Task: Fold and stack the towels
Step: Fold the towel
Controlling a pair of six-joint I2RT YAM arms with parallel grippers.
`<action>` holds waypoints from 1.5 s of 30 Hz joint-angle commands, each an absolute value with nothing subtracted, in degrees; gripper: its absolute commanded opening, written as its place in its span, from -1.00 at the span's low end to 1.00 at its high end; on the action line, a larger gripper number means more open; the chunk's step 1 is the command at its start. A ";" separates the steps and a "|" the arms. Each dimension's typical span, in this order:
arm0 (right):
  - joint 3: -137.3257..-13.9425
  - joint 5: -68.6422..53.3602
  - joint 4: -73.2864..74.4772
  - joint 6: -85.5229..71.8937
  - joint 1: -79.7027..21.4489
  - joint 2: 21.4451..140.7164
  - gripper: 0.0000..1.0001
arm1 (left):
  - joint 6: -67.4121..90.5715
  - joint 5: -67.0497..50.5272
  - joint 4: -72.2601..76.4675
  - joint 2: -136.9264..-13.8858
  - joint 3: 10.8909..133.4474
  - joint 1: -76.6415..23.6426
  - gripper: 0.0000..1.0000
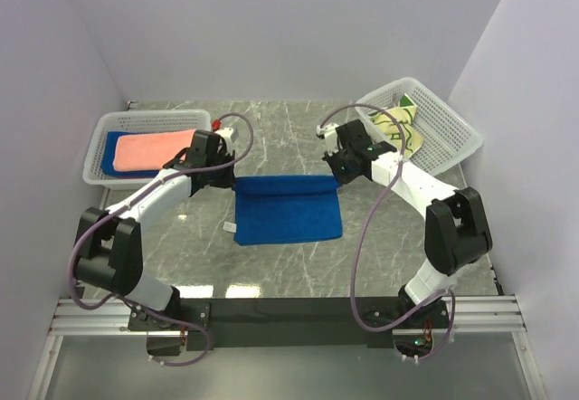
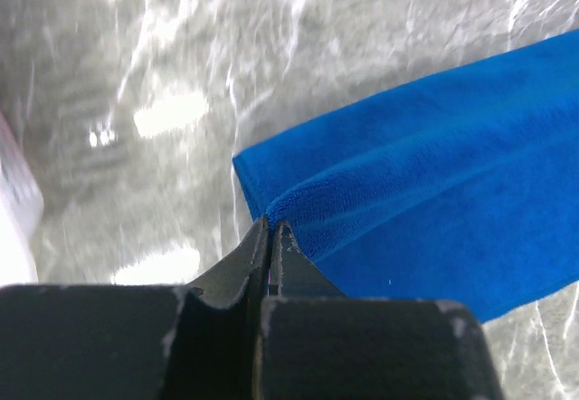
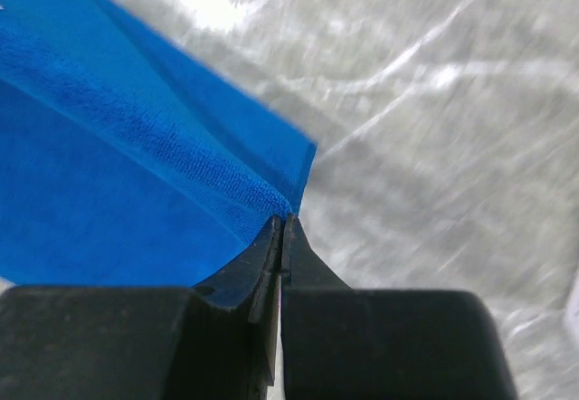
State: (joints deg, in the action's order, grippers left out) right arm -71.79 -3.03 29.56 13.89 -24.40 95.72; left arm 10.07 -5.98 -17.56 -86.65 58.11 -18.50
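A royal blue towel (image 1: 288, 206) hangs stretched between both grippers over the marble table, its lower part lying on the surface. My left gripper (image 1: 233, 181) is shut on its far left corner; the left wrist view shows that gripper (image 2: 272, 225) pinching the blue towel (image 2: 434, 174) at the corner. My right gripper (image 1: 336, 180) is shut on the far right corner, and the right wrist view shows this gripper (image 3: 282, 220) closed on the towel (image 3: 118, 174). A salmon-pink towel (image 1: 154, 150) lies on a blue towel (image 1: 112, 153) in the left basket. A pale yellow towel with green (image 1: 401, 121) sits in the right basket.
A white lattice basket (image 1: 98, 159) stands at the back left, close to my left arm. A second white lattice basket (image 1: 452, 133) is tilted at the back right, beside my right arm. White walls close in on three sides.
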 commanded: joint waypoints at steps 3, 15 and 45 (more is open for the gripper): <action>-65.05 -3.95 28.74 7.48 -24.78 89.65 -1.00 | 16.87 -2.90 -19.34 -80.00 54.24 -18.98 -0.99; -57.58 -3.25 28.57 0.09 -24.87 84.38 -1.00 | 27.94 -5.27 -21.01 -72.07 43.78 -20.39 -0.99; -53.35 -6.06 30.58 -8.17 -25.66 85.78 -1.00 | 36.74 -2.90 -19.77 -73.03 35.24 -23.29 -0.99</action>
